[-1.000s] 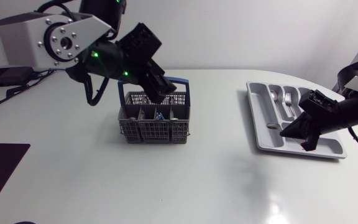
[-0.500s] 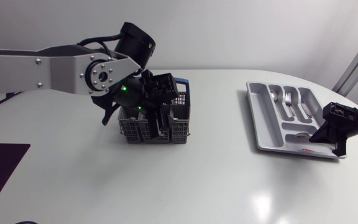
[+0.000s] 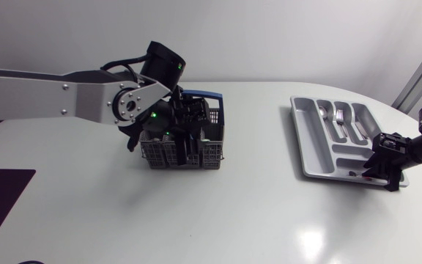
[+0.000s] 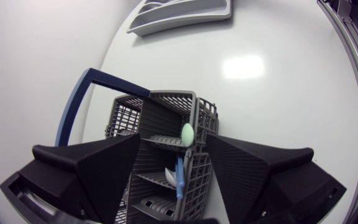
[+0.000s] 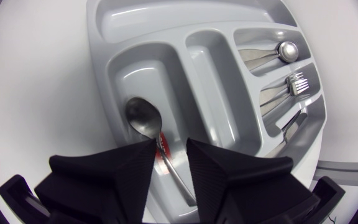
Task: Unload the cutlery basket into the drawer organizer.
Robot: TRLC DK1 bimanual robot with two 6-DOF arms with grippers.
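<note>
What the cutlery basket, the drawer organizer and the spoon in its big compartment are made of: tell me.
Cutlery basket: likely matte grey plastic, given its moulded lattice walls. Drawer organizer: probably light grey plastic, smooth with a soft sheen and rounded moulded compartments. Spoon: apparently polished metal, since its bowl shines like a mirror.

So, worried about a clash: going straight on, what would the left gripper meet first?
Probably the green-tipped utensil standing in the cutlery basket, between the open fingers of the left gripper. Depth is unclear, so the basket's walls might catch the fingers first.
</note>
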